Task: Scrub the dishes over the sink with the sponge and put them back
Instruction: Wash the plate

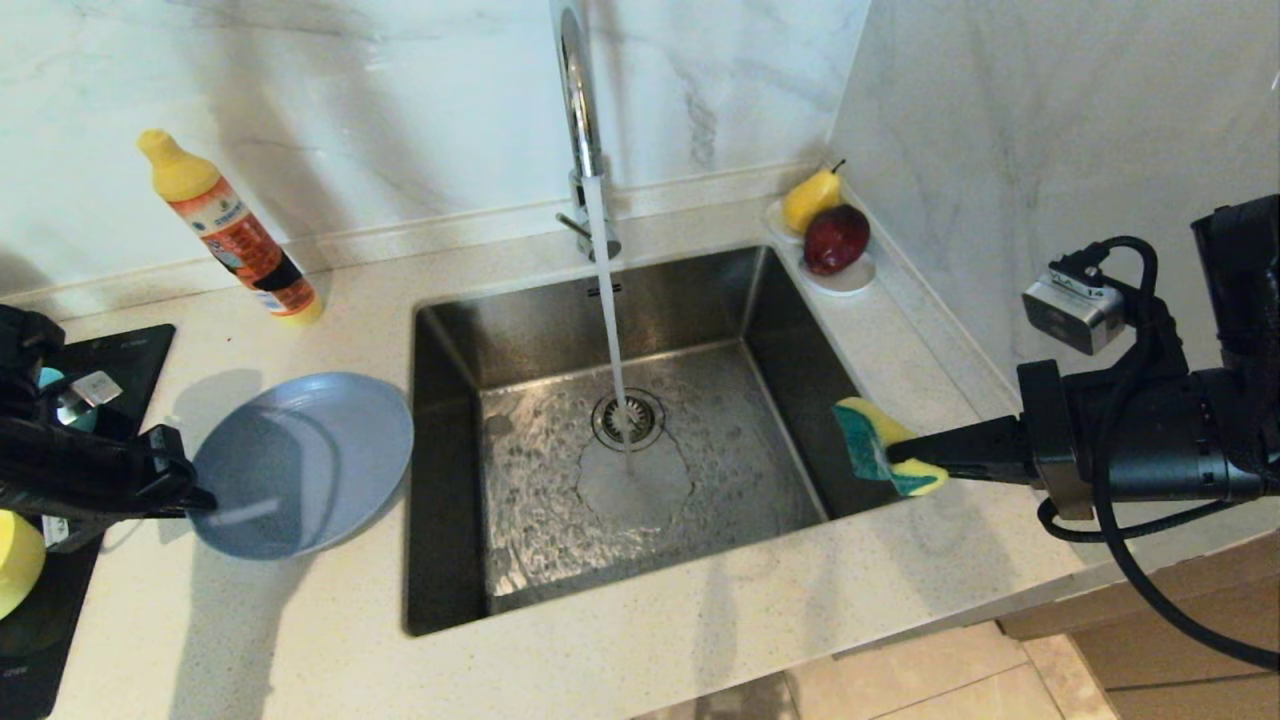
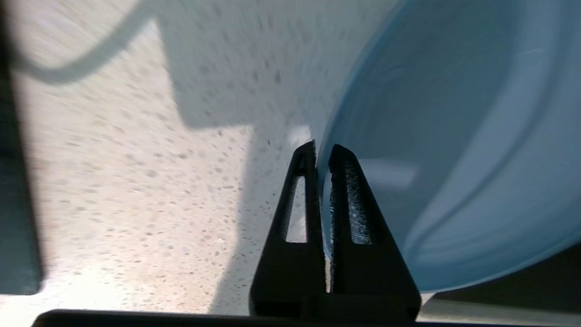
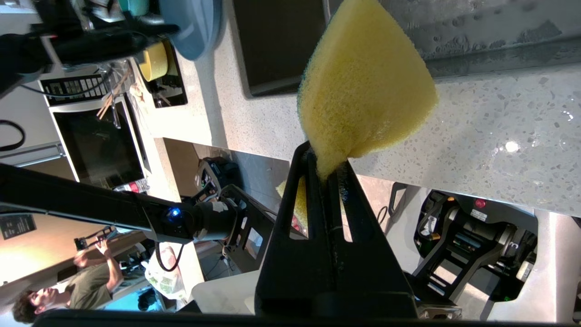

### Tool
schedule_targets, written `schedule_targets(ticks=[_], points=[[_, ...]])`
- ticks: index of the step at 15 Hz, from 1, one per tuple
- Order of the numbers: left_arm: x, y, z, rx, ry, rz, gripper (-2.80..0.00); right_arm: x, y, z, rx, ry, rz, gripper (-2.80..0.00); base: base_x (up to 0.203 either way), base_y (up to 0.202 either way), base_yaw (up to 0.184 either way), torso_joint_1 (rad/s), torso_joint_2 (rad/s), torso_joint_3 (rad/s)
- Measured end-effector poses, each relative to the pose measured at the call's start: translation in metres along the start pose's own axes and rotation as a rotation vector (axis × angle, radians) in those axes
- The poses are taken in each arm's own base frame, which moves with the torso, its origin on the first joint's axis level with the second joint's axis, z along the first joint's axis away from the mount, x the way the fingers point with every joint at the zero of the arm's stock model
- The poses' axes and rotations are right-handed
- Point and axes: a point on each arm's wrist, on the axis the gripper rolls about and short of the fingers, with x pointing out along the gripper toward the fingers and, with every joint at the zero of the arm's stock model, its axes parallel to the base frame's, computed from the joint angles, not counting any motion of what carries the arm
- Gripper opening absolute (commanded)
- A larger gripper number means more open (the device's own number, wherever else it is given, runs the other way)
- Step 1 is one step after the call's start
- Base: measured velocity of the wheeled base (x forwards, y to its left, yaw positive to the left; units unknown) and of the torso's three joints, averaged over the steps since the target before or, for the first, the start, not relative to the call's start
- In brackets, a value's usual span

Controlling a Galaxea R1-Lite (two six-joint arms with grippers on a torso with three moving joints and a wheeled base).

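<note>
So I'm sitting here running the rig remotely, and my left end effector [image 1: 200,497] is pinching the near rim of the wide shallow grey-blue round plate [image 1: 305,462], its two black fingers [image 2: 349,204] pressed together on either side of the edge; the plate is tilting up over the pale speckled stone counter [image 1: 700,640], just left of the big rectangular brushed stainless steel sink [image 1: 740,300]. My right end effector [image 1: 900,460] is hanging at the sink's right edge, squeezing the small rectangular yellow sponge with the dark green scouring face [image 1: 880,445] so it's bulging out past the fingertips. Water is pouring from the tall chrome tap [image 1: 578,100] straight onto the round strainer drain [image 1: 628,418] and spreading over the basin floor. An orange bottle with a yellow cap [image 1: 230,230] is standing upright on the counter back left, and a small white dish [image 1: 850,280] with a yellow pear [image 1: 808,198] and a dark red fruit [image 1: 836,238] is sitting in the back right corner.
</note>
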Motion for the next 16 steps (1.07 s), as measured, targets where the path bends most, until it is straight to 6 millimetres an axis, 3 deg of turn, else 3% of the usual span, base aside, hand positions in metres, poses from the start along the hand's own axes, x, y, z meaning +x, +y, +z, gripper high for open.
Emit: schedule_targets(ticks=[4, 9, 16], points=[[-0.029, -0.004, 0.007, -0.056, -0.091, -0.043, -2.8, 0.0, 0.0, 0.0, -0.001, 0.001, 0.002, -2.8, 0.0, 0.0, 0.0, 0.0, 0.0, 0.0], [-0.063, -0.022, -0.001, -0.122, -0.107, -0.249, -2.8, -0.001, 0.002, 0.0, -0.004, -0.003, 0.005, -2.8, 0.0, 0.0, 0.0, 0.0, 0.0, 0.0], [-0.061, -0.091, -0.018, -0.074, -0.062, -0.385, -2.8, -0.011, 0.008, -0.002, -0.018, -0.013, 0.035, -2.8, 0.0, 0.0, 0.0, 0.0, 0.0, 0.0]])
